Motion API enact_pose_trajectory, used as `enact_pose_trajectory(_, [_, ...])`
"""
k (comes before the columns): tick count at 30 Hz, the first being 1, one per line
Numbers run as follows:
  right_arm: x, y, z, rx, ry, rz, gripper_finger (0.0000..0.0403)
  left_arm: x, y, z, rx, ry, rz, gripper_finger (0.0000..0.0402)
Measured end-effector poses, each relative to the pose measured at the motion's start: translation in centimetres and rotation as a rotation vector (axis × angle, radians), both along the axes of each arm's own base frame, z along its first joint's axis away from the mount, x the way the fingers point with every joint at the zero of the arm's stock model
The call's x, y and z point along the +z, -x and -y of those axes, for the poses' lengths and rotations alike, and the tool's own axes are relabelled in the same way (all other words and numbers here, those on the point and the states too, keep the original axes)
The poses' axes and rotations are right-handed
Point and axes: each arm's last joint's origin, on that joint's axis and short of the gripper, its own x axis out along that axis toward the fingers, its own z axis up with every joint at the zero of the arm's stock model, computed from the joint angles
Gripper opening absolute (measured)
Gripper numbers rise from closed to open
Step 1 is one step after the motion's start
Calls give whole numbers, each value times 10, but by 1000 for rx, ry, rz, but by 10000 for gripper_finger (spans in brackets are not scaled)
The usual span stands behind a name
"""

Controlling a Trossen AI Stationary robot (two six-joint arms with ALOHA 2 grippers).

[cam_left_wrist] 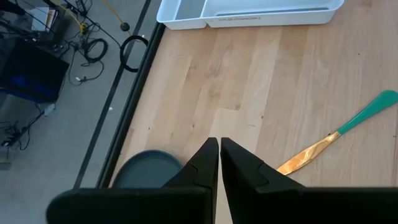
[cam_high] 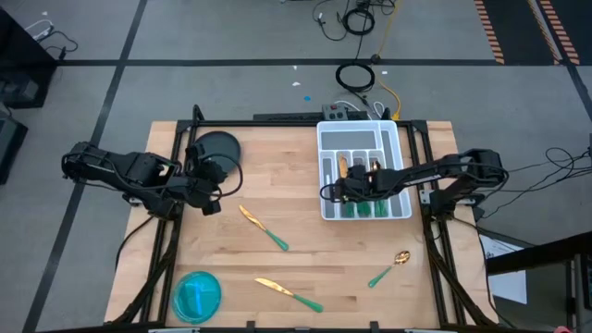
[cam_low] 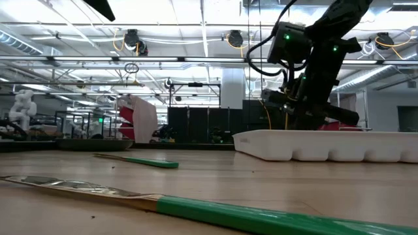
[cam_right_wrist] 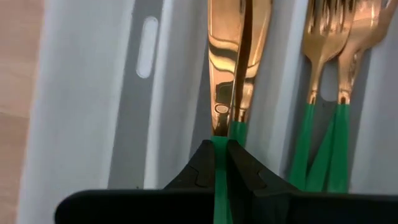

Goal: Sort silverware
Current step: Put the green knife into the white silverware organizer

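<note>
- Green, slim and smooth, a knife handle [cam_right_wrist: 219,180] sits pinched between the dark fingers of the right gripper [cam_right_wrist: 221,152], its polished gold blade reaching into a slot of the white plastic tray [cam_high: 329,139]
- Gold forks [cam_right_wrist: 329,43] with green handles lie in the neighbouring slot, tines mirror-bright
- The left gripper [cam_left_wrist: 219,149] hovers over the pale wood table [cam_high: 305,259], near a dark round dish [cam_high: 219,146], fingers pressed together and holding nothing
- Loose on the table, well apart: a knife [cam_high: 264,228] mid-table, another knife [cam_high: 289,293] near the front edge, a spoon [cam_high: 389,267] below the tray
- A translucent blue round container [cam_high: 197,294] sits at the front left corner
</note>
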Motion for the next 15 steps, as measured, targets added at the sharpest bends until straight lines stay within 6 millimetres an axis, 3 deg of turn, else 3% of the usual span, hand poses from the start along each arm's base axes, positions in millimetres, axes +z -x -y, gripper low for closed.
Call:
enact_pose_trajectory(11, [-10, -3, 0, -30, -17, -14, 1, 0, 0, 0, 0, -1, -1, 28])
enact_pose_trajectory(15, [-10, -3, 0, -33, -19, -13, 20, 0, 0, 0, -8, -7, -6, 28])
